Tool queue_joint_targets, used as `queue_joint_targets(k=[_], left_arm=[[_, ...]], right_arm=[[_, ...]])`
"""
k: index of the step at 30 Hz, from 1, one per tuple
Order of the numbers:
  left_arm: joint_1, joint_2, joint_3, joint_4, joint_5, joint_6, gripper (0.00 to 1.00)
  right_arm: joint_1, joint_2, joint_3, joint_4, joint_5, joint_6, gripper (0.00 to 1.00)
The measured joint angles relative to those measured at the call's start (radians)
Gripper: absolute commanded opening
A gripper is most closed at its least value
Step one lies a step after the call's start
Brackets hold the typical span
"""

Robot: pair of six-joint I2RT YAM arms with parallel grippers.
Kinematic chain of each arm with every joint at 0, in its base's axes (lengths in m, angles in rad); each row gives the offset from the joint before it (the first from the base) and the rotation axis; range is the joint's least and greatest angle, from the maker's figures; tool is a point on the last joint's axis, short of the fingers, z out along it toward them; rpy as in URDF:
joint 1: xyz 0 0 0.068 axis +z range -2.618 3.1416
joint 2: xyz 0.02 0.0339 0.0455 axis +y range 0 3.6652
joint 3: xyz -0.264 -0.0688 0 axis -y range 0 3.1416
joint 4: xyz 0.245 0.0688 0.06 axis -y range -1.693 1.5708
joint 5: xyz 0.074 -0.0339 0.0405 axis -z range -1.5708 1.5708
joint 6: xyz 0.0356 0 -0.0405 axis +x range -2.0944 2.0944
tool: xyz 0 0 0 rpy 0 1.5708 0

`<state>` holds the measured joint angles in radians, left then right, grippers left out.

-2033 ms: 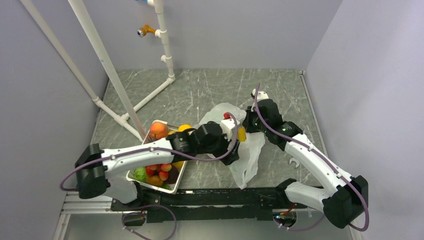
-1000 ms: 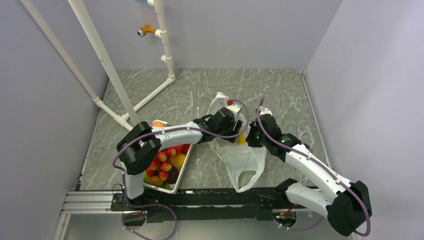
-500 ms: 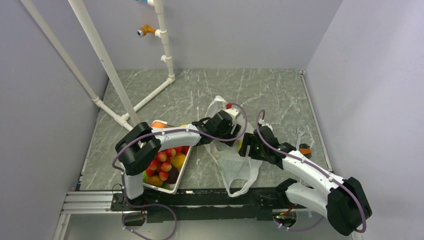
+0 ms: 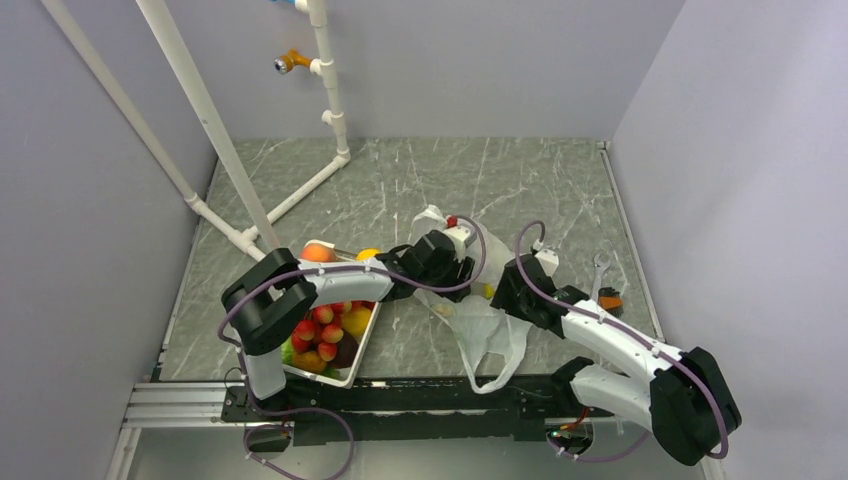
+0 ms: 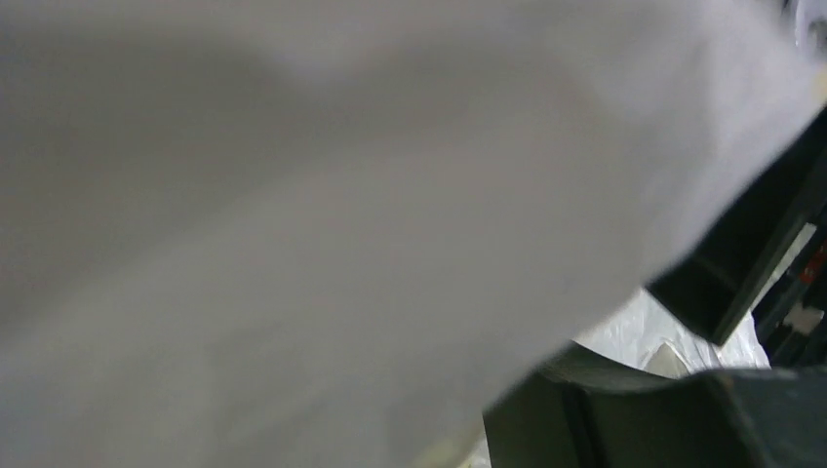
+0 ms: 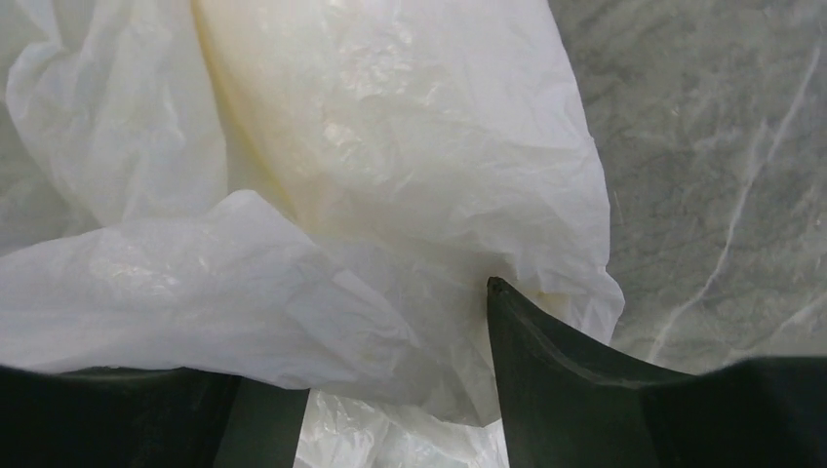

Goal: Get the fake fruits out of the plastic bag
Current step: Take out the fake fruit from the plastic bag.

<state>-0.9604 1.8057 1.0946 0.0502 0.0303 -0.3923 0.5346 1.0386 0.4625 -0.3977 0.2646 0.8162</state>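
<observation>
Top external, first: shows the plastic bag (image 4: 487,330) crumpled on the bench (image 4: 420,180) about mid-width, nearer the near edge than the far one, with a loop handle trailing toward that near edge. Shows the left tool (image 4: 462,268) set over the bag's far-left end and the right tool (image 4: 498,290) at its right side, the two close together above the film. Catches only a glimpse of the fake fruits (image 4: 487,291): a spot of yellow between the two tools, seemingly inside the film. Shows a white basket (image 4: 318,377) holding other fruit toward the near-left corner, apart from the bag. Left wrist: gives little but a blur of white film hard against the lens and two dark fingers, one at the right edge and one at the lower right; cannot tell how wide that tool stands or whether anything is held. Right wrist: shows both fingers (image 6: 575,380) well apart, nothing pinched, with bag film bulging between and beyond them and a yellowish shape glowing through the plastic just ahead. Reads as the step of getting at fruit inside the bag, nothing yet lifted clear. Calls next for finding the bag's mouth, pinning the film with one tool, and closing the other on the yellow fruit itself rather than on loose plastic.
</observation>
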Motion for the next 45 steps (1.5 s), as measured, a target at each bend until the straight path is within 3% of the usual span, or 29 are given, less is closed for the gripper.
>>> queue_joint_targets(k=[2,5,14,17,22,27,35,39,41,45], left_arm=[[-0.013,0.000,-0.031,0.012,0.011,-0.017,0.59],[-0.032,0.000,-0.049,0.016,0.029,-0.039,0.56],[-0.044,0.012,0.009,0.009,0.036,-0.075,0.55],[-0.043,0.042,0.072,-0.006,0.031,-0.074,0.49],[-0.042,0.084,0.130,-0.029,0.003,-0.064,0.50],[-0.042,0.020,0.028,0.030,-0.002,-0.066,0.52],[-0.042,-0.167,-0.154,0.156,-0.003,-0.081,0.50],[-0.042,-0.159,-0.159,0.157,-0.010,-0.100,0.65],[-0.042,-0.144,-0.158,0.156,-0.014,-0.109,0.68],[-0.042,-0.084,-0.119,0.142,-0.024,-0.128,0.71]], right_arm=[[0.000,-0.006,-0.016,0.003,0.008,0.023,0.31],[0.000,-0.015,-0.043,0.027,-0.004,0.032,0.00],[0.000,0.043,-0.066,0.146,-0.129,0.013,0.00],[0.000,0.051,-0.073,0.185,-0.211,0.001,0.00],[0.001,-0.031,-0.068,0.152,-0.261,-0.017,0.00],[0.003,-0.173,0.036,0.045,-0.209,-0.064,0.00],[0.006,-0.171,0.122,0.036,-0.249,-0.093,0.00],[0.006,-0.169,0.122,0.017,-0.257,-0.093,0.01],[0.006,-0.168,0.122,0.001,-0.255,-0.093,0.18],[0.006,-0.111,0.117,-0.023,-0.256,-0.102,0.40]])
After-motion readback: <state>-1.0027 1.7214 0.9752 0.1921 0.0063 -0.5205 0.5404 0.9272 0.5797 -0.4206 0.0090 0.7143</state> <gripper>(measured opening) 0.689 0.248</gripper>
